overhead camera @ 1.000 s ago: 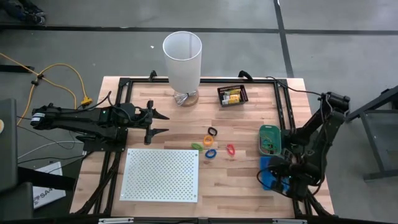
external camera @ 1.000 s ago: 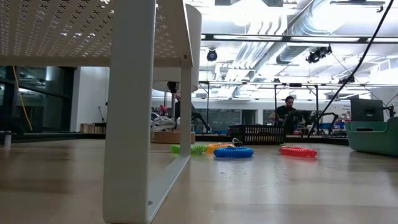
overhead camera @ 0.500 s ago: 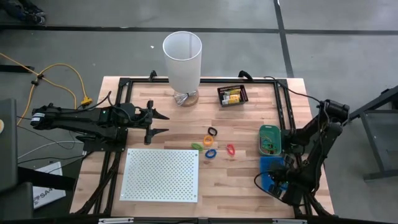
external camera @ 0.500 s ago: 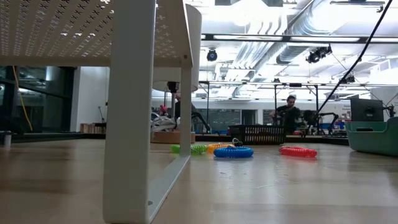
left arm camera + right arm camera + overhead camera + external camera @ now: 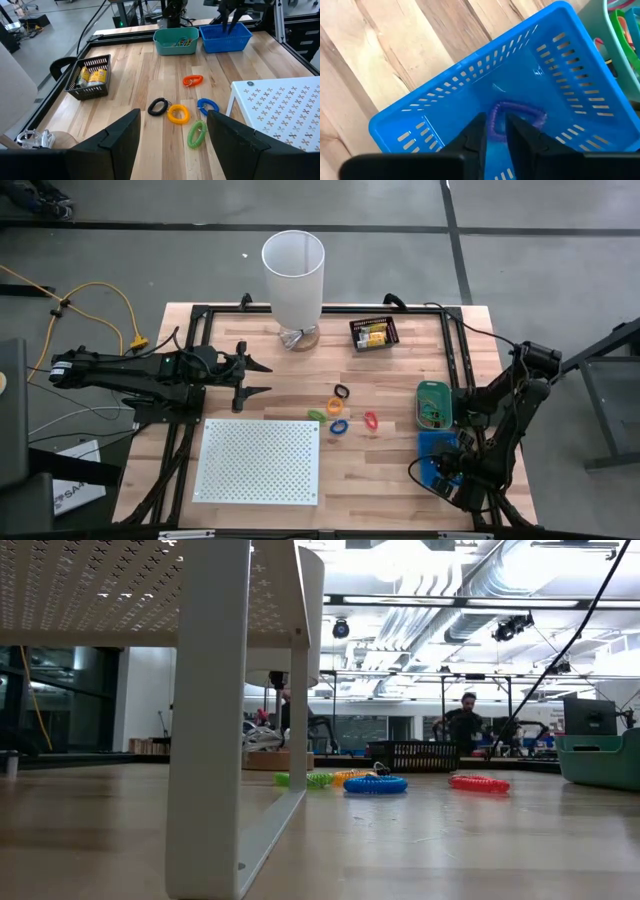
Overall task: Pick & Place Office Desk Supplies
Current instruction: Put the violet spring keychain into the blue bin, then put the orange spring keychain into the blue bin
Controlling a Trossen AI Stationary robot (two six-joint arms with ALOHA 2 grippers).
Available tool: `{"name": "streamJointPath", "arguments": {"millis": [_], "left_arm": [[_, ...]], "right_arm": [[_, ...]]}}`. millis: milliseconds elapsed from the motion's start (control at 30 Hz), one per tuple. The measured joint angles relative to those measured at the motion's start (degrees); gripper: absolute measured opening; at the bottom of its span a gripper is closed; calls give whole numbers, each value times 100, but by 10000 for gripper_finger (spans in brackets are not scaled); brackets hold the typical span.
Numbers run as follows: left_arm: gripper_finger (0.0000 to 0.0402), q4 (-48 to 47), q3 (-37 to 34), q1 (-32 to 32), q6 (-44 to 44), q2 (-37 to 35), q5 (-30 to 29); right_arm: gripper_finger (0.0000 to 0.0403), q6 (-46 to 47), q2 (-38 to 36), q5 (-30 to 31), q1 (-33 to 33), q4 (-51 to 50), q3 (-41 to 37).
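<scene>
— Wood table point(image 5: 400, 480), shop floor all round it, someone moving about far behind. Where's the right claw?

— The right claw point(image 5: 495, 131) hangs over the blue basket point(image 5: 470, 90) at the near right corner, fingers a narrow slit apart and clenched on nothing. A purple loop point(image 5: 517, 111) lies on the basket floor just past the fingertips, loose.

— What's beside that?

— A teal bin point(image 5: 433, 402) touches the blue basket on its far side, with bits of colour in it. Then out on the open boards sit five loops: red point(image 5: 192, 80), black point(image 5: 158, 106), orange point(image 5: 178, 113), blue point(image 5: 207, 106) and green point(image 5: 197, 133), the black and orange touching.

— Anything in the way?

— A white board with holes point(image 5: 259, 461) stands on legs right beside the green and blue ones. Farther back, a black basket point(image 5: 89, 76) with yellow packets point(image 5: 93, 76), and a tall white tube point(image 5: 293, 277) by the far edge.

— And the left claw?

— The left claw point(image 5: 255, 377) waits spread wide, holding nothing, above the table's left side, pointed toward the loops.
</scene>
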Motion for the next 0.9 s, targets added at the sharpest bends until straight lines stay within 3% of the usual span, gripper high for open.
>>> {"name": "streamJointPath", "arguments": {"millis": [233,633,900], "left_arm": [[221,0,0,0,0,0,0],[221,0,0,-1,0,0,0],[221,2,0,0,0,0,1]], "right_arm": [[82,0,0,6,0,10,0],[84,42,-10,99,-2,21,0],[84,-28,-576,517,-249,-344,0]]}}
